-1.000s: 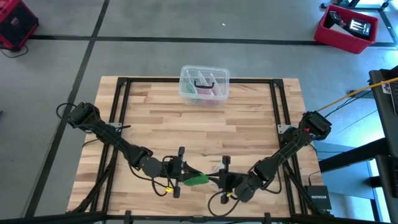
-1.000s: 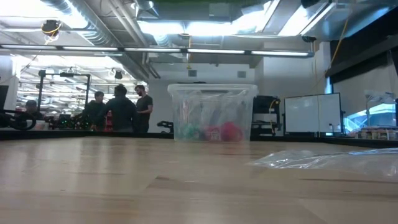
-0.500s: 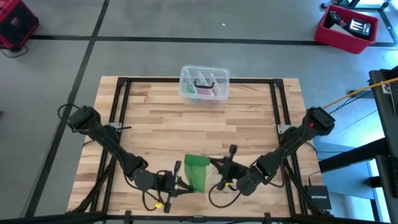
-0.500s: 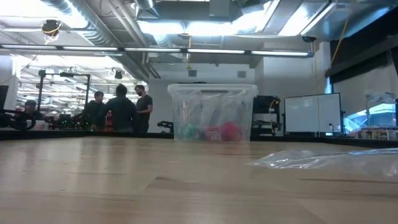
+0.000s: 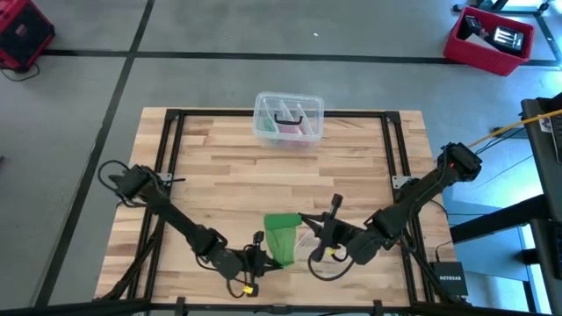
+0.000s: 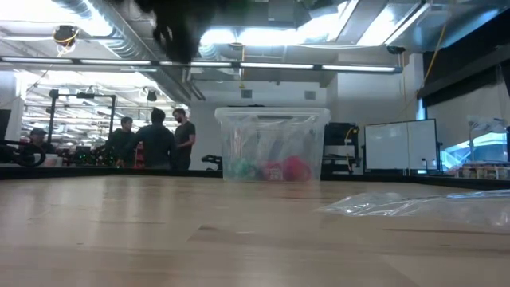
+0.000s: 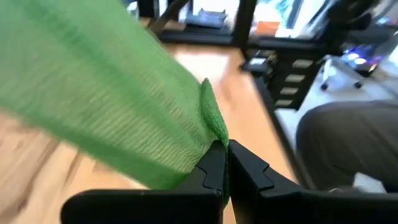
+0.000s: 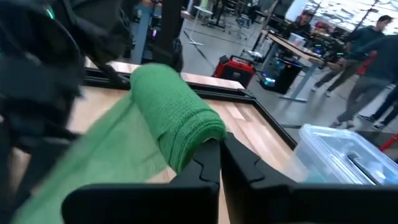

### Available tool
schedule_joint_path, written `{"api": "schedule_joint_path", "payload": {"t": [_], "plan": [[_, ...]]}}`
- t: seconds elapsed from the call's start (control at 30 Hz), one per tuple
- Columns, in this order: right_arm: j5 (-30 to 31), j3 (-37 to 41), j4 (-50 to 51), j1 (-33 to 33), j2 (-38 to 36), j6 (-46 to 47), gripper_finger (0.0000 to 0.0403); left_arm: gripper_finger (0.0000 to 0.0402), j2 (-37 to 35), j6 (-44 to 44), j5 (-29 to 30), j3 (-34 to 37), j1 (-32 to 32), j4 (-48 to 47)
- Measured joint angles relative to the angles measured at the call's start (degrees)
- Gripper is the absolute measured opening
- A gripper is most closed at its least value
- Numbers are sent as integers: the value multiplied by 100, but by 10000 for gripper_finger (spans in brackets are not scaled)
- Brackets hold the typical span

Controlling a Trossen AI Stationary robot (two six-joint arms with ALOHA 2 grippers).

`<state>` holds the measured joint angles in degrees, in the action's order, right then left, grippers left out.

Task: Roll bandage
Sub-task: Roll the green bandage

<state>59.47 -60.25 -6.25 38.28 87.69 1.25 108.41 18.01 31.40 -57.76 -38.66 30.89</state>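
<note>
Bright green elastic fabric bandage (image 5: 283, 237), nearer the arms than the clear plastic box (image 5: 289, 118), is pinched by left gripper (image 7: 224, 163) and right gripper (image 8: 220, 155), both clamped shut on it; rolling needs even tension.

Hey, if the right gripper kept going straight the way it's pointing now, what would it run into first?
Most likely nothing on the table. The right gripper, shut on the bandage, points left across the table and slightly toward the back, passing behind the left gripper, with the green strip stretched between them.
</note>
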Motion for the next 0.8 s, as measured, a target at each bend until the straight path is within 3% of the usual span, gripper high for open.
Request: {"api": "schedule_joint_path", "payload": {"t": [0.43,0.8], "plan": [[-574,-214,-161,-7,-82,-150,2,0,486,1334,690,14,525,-1843],[-1645,-212,1355,-48,-73,1197,18,0,466,1419,611,2,522,-1754]]}}
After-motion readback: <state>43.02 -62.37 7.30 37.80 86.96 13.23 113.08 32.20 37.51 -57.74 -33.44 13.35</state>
